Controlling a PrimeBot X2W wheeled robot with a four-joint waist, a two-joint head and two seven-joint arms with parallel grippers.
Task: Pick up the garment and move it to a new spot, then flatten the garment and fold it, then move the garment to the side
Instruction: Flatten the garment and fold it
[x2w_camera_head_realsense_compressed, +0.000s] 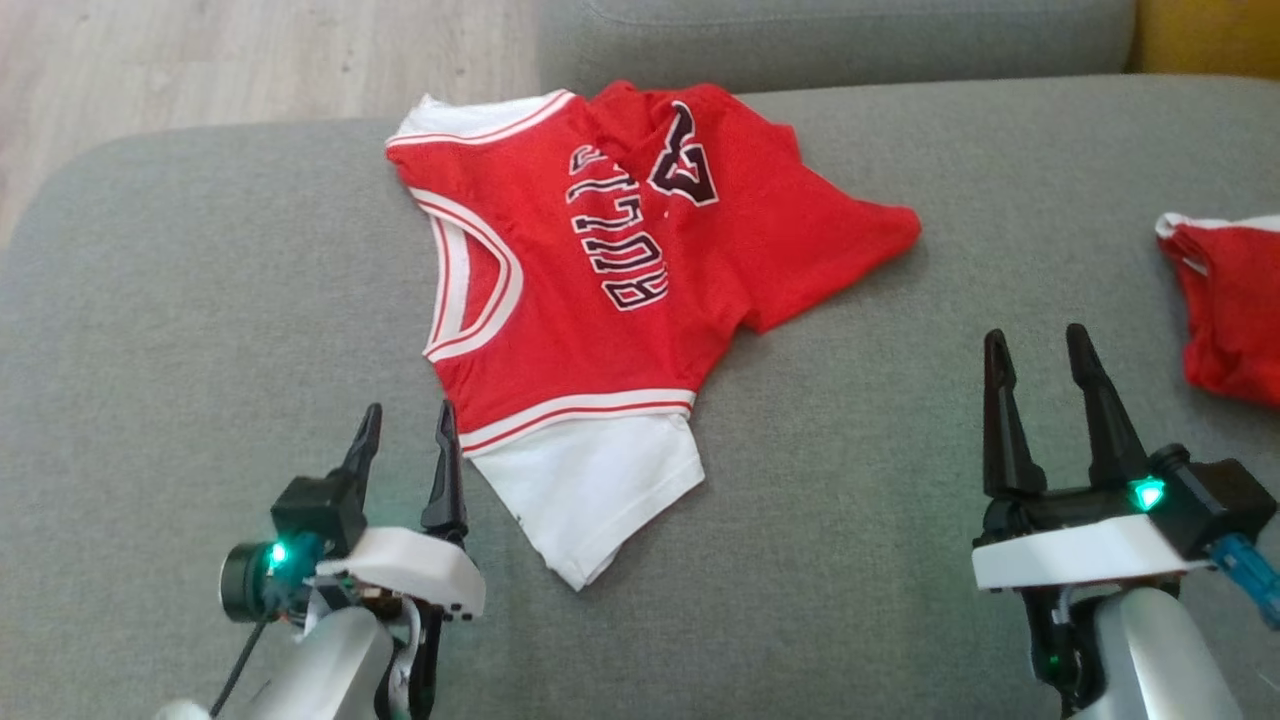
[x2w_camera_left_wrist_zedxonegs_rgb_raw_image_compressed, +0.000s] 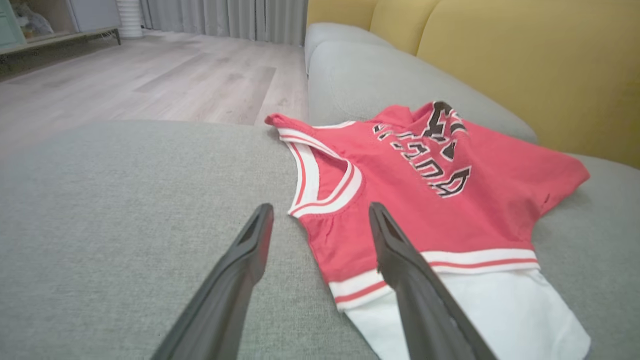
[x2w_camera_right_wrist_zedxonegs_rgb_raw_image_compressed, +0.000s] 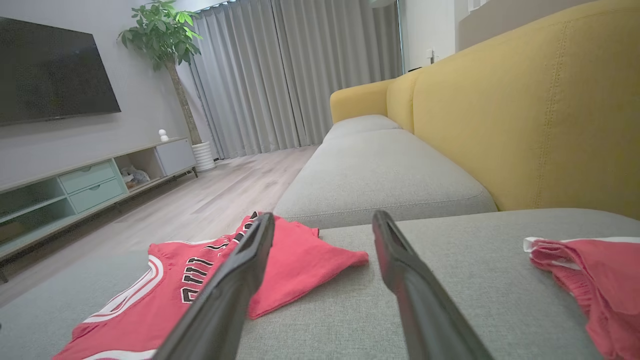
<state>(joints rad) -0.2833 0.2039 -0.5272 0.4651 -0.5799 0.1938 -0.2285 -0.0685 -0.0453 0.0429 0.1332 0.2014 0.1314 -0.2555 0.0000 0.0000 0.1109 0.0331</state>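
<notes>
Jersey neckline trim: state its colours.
The neckline trim is white with red stripes; left wrist view shows it best.

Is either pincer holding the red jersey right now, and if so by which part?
Nothing is held. The left pincer is open beside the striped hem of the red jersey; the right pincer is open over the sofa cushion.

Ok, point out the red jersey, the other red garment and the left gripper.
red jersey (x2w_camera_head_realsense_compressed: 560, 335): head view, middle of its red front.
other red garment (x2w_camera_head_realsense_compressed: 1232, 300): head view, its red cloth at the right edge.
left gripper (x2w_camera_head_realsense_compressed: 408, 410): head view, midway between its open fingertips.
</notes>
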